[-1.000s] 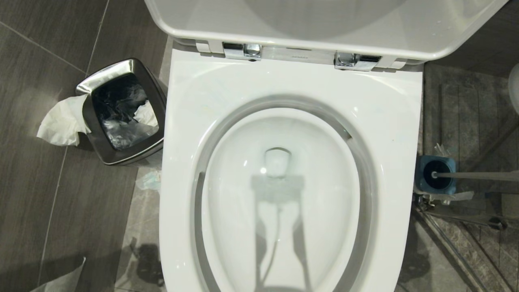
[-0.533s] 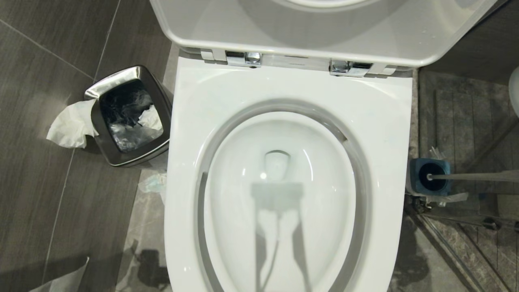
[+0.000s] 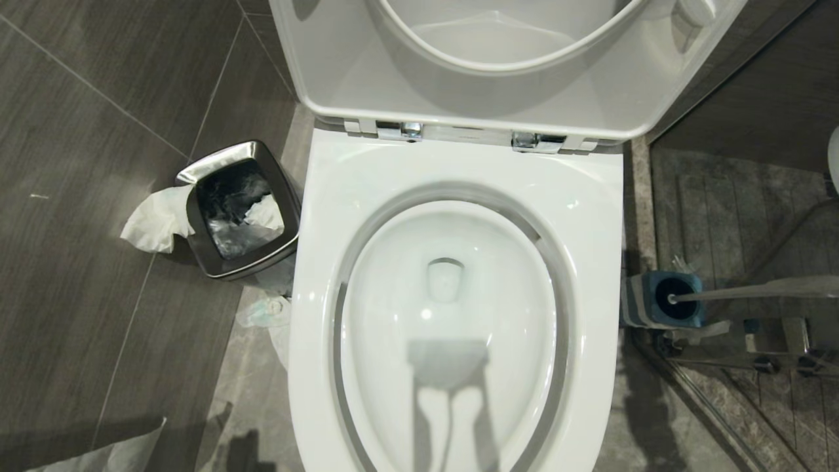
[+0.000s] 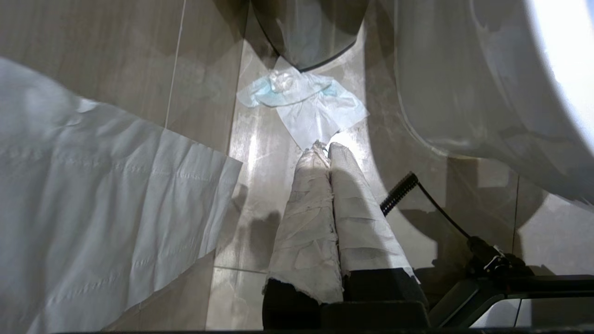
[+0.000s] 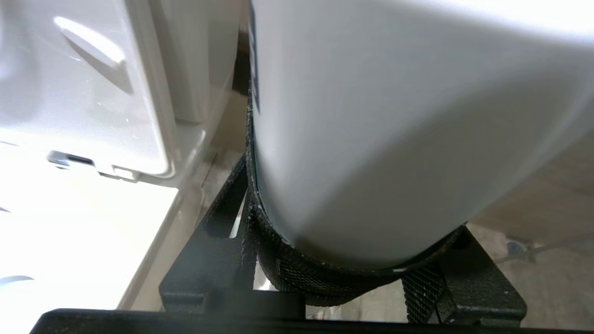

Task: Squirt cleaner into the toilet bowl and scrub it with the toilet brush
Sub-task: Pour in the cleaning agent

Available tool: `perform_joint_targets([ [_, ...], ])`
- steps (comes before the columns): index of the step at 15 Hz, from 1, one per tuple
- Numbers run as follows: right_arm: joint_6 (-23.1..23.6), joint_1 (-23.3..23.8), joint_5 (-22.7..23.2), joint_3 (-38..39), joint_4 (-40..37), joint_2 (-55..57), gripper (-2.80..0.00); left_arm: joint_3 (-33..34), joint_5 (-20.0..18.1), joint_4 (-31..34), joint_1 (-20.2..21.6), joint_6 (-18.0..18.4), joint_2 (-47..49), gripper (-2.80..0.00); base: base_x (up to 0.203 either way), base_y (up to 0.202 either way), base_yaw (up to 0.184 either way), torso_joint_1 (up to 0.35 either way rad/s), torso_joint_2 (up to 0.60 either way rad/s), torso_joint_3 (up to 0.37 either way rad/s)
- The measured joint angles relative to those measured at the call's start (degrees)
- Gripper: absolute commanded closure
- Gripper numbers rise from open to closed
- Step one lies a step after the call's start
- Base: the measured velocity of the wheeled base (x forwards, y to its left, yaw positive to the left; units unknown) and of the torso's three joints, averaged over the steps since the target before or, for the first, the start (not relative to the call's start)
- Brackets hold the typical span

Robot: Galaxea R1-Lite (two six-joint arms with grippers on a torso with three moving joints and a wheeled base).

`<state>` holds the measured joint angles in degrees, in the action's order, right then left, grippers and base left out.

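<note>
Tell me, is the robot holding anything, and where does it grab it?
The right claw grips a big smooth white bottle-like container around its rounded body. The left claw is shut on nothing.

A: What's the room like from my seat?

B: I see dark grey wall tiles with pale grout lines, and a square steel waste bin holding crumpled paper.

A: And the loose tissue?

B: It hangs over the bin's edge (another sheet lies flat on the floor).
</note>
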<state>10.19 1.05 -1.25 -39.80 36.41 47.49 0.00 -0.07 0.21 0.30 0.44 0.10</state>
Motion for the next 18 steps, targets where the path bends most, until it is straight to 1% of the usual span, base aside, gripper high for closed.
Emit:
perform_joint_targets([
  [8,0.4,0.0,0.0,0.1,-0.4,-1.3,0.00,0.0,0.0,0.1,0.0,0.3,0.0,0.00,0.000,0.000,0.000,0.001,0.00,0.200],
  [12,0.7,-0.1,0.3,0.5,-6.0,-3.0,0.00,0.0,0.0,0.1,0.0,0.2,0.0,0.00,0.000,0.000,0.000,0.000,0.00,0.199],
  [15,0.7,-0.1,0.7,0.5,-8.1,-4.1,0.00,0.0,0.0,0.1,0.0,0.3,0.0,0.00,0.000,0.000,0.000,0.001,0.00,0.203],
  [18,0.5,-0.1,0.9,0.0,-10.5,-4.8,0.00,0.0,0.0,0.1,0.0,0.2,0.0,0.00,0.000,0.000,0.000,0.003,0.00,0.068],
])
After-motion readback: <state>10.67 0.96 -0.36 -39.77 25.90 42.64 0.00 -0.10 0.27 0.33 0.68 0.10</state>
